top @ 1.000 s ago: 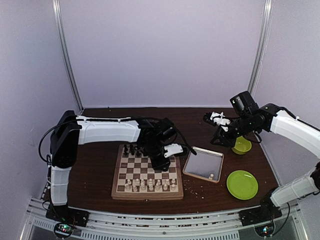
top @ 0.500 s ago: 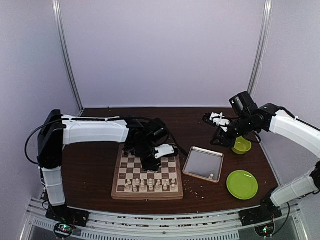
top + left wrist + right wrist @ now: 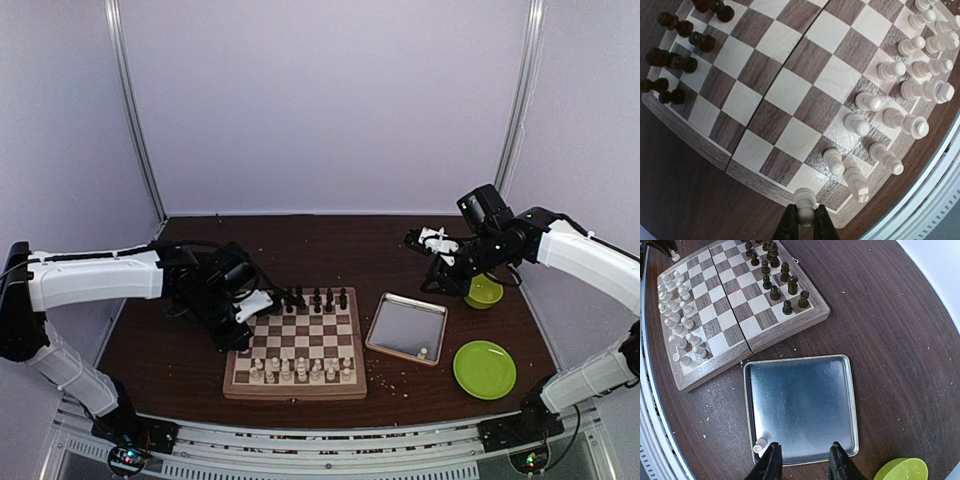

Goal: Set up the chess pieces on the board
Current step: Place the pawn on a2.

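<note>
Left claw (image 3: pixel 805 227) is pinching a cream chess piece (image 3: pixel 804 199) at the board (image 3: pixel 790 90) edge, with the placed whites (image 3: pixel 890 70) ahead-right of it. Placing step. Next: lower it upright onto the seemingly bare light edge square just ahead, then release. Right claw (image 3: pixel 804 460) is half spread over the tray (image 3: pixel 800 390), last white piece (image 3: pixel 760 445) beside its left finger.

Board (image 3: pixel 300 338) text: none legible
Tray (image 3: pixel 405 325) text: none legible
Elsewhere, all views: nothing readable
</note>
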### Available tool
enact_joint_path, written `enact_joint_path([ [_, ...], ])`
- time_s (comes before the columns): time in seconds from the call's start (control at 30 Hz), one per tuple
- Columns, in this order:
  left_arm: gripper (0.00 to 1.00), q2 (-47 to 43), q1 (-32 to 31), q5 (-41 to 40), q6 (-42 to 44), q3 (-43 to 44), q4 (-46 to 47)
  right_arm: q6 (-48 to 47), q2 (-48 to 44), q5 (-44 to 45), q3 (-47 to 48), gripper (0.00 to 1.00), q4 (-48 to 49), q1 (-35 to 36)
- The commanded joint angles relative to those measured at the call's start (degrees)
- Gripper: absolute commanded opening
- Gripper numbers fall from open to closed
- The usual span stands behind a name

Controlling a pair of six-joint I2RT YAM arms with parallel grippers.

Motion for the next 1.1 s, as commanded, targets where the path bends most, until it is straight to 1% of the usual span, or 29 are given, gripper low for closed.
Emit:
enact_joint_path([
  [0.0, 0.05, -1.65, 0.16, 1.39, -3.27, -2.94, 0.52, -0.79, 0.62, -1.07, 0.25, 0.32, -0.89, -0.25],
  [0.23, 0.04, 0.28, 0.16, 2.33, -3.64, -3.42, 1.16, -0.83, 0.8, -1.16, 0.32, 0.32, -1.07, -0.25],
  [0.87, 0.05, 5.34, 0.16, 1.52, -2.56, -3.2, 1.96, -1.01, 1.48, -0.68, 0.22, 0.32, -1.16, -0.26],
  [1.0, 0.08, 5.8, 0.16, 1.29, -2.54, -3.11, 1.89, -1.08, 1.68, -0.68, 0.29, 0.32, -1.24, -0.25],
  [1.03, 0.1, 5.92, 0.16, 1.29, -2.49, -3.06, 1.87, -1.09, 1.68, -0.69, 0.29, 0.32, -1.18, -0.27],
  [1.07, 0.14, 5.91, 0.16, 1.25, -2.41, -2.99, 1.87, -1.16, 1.69, -0.65, 0.23, 0.32, -1.2, -0.26],
])
